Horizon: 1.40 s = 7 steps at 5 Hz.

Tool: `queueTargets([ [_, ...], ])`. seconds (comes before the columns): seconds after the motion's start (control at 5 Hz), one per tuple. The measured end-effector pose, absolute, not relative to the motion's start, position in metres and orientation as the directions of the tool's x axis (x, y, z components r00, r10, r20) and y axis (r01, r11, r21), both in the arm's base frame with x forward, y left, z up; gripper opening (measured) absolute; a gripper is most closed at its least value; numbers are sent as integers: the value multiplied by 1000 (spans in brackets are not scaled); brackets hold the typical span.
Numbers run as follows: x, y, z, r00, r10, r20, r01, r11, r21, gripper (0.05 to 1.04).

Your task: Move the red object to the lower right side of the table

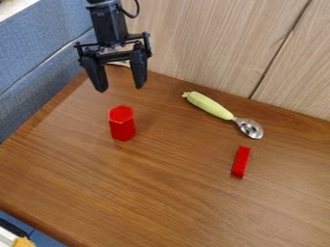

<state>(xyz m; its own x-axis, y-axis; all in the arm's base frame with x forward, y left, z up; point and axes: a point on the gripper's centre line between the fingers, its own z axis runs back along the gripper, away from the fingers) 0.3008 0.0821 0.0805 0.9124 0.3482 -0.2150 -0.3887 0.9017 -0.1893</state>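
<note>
Above the upper left of the wooden table (161, 198), the black gripper (120, 89) is held with jaws spread and empty, probably so the upright red hexagonal block (122, 123) just below can be straddled; a red bar (240, 162) is seen right.

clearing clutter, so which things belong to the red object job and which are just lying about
Job: gripper; table; hexagonal red block or red bar, unclear which

Lying about: spoon with pale green handle; orange item; whichever red piece isn't meant

place: indoors, type unclear | wooden table (161, 193) | wood-grain panel (213, 43) | blue fabric (32, 41)
</note>
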Motion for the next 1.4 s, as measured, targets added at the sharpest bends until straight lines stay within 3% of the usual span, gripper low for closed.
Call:
queueTargets([
  [0.2,299,81,68,901,355,-248,-404,896,-185,1001],
  [0.4,296,86,56,875,430,-225,-465,874,-140,1001],
  [1.0,291,94,25,843,523,-128,-536,836,-118,1001],
  [1.4,298,86,1,869,463,-175,-485,867,-118,946],
])
